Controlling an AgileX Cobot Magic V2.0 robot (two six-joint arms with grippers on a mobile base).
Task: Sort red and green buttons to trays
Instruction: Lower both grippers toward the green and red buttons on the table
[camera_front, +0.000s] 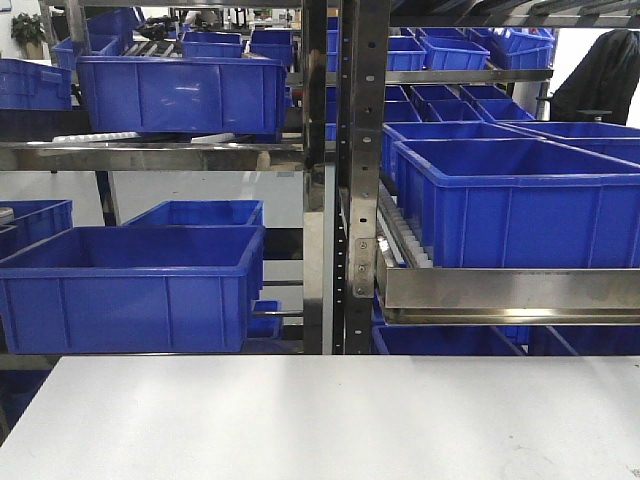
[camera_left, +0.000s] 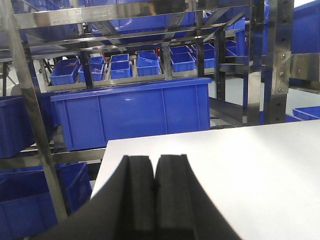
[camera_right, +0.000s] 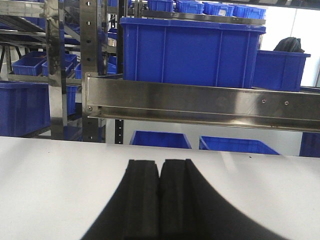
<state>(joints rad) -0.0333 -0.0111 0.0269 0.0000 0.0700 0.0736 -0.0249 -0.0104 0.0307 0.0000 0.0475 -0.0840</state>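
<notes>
No red or green button and no red or green tray shows in any view. My left gripper (camera_left: 156, 161) is shut with its black pads pressed together and nothing between them, held over the white table (camera_left: 240, 170) near its left edge. My right gripper (camera_right: 160, 164) is shut and empty too, over the white table (camera_right: 55, 175), pointing at the shelving. Neither gripper shows in the front view, which sees only the table's far part (camera_front: 320, 420).
Steel racking (camera_front: 345, 170) stands right behind the table's far edge. It holds several deep blue crates, a large one at lower left (camera_front: 130, 290) and one at right (camera_front: 520, 200). A steel rail (camera_right: 200, 105) juts out at the right, above the table.
</notes>
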